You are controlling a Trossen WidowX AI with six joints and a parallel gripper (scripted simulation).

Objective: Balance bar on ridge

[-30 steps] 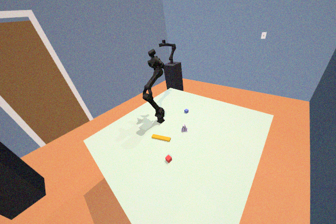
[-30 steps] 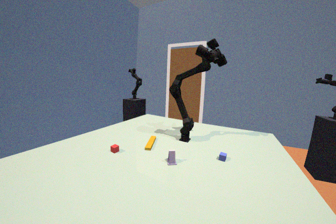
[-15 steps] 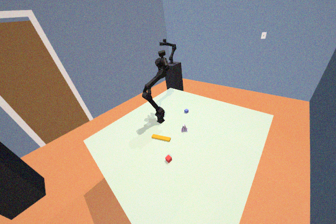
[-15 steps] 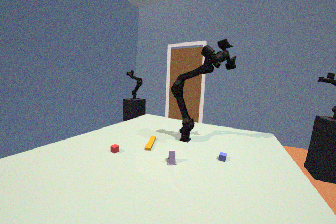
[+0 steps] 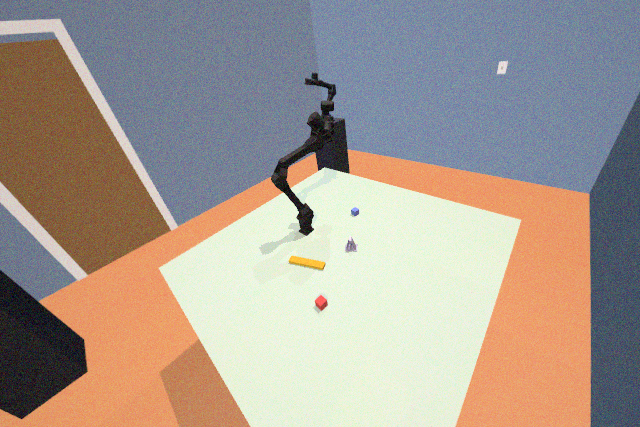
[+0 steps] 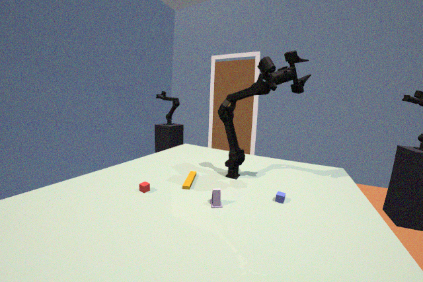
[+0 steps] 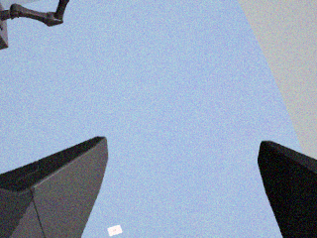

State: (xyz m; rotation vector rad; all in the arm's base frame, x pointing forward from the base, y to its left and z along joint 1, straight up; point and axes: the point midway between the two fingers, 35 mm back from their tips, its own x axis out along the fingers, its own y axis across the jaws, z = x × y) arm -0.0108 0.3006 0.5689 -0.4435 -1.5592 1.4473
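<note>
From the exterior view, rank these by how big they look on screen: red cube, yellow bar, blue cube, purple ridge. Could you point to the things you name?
Largest to smallest, exterior view:
1. Yellow bar [image 5: 307, 262] [image 6: 189, 180]
2. Purple ridge [image 5: 351, 245] [image 6: 216, 197]
3. Red cube [image 5: 321, 302] [image 6: 144, 187] and blue cube [image 5: 354, 211] [image 6: 280, 197]: too alike to rank.

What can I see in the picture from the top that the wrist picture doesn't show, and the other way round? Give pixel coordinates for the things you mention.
Only the top view: the yellow bar [image 5: 307, 262], the purple ridge [image 5: 351, 245], the red cube [image 5: 321, 302], the blue cube [image 5: 354, 211] and the brown door [image 5: 67, 138].

Only the wrist view: a close look between the two fingers of the open pincer [image 7: 182, 141], with nothing between them.

Both: blue wall, a white wall plate [image 5: 501, 67] [image 7: 115, 230] and part of another black arm.
</note>
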